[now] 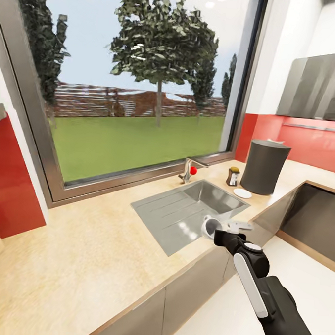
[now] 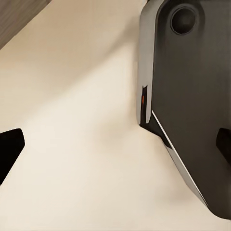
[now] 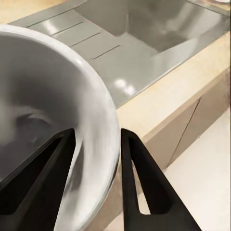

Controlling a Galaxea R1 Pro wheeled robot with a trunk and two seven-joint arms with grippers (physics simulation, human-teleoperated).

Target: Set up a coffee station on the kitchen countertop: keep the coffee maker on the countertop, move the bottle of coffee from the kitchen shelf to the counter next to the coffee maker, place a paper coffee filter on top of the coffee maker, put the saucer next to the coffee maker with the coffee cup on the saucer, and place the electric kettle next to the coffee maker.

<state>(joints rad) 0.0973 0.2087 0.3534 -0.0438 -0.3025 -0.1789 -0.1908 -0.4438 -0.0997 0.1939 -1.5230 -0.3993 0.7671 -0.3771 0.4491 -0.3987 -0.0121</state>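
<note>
My right gripper [image 1: 218, 230] is shut on the coffee cup [image 1: 211, 225], a small white cup tipped on its side above the front edge of the kitchen countertop [image 1: 83, 251], by the sink. In the right wrist view one finger sits inside the coffee cup [image 3: 48, 86] and the other outside, so the right gripper [image 3: 98, 132] pinches its wall. Farther right on the counter stand the dark grey coffee maker [image 1: 264, 166], the bottle of coffee [image 1: 232, 176] beside it, and the white saucer [image 1: 242, 193] in front. My left gripper [image 2: 115, 144] hangs open above pale floor.
A steel sink [image 1: 194, 209] with drainboard is set in the counter; its faucet [image 1: 189, 170] has a red knob. A big window runs behind. A grey wall cabinet hangs at upper right. The robot's dark base [image 2: 192, 96] is next to the left gripper.
</note>
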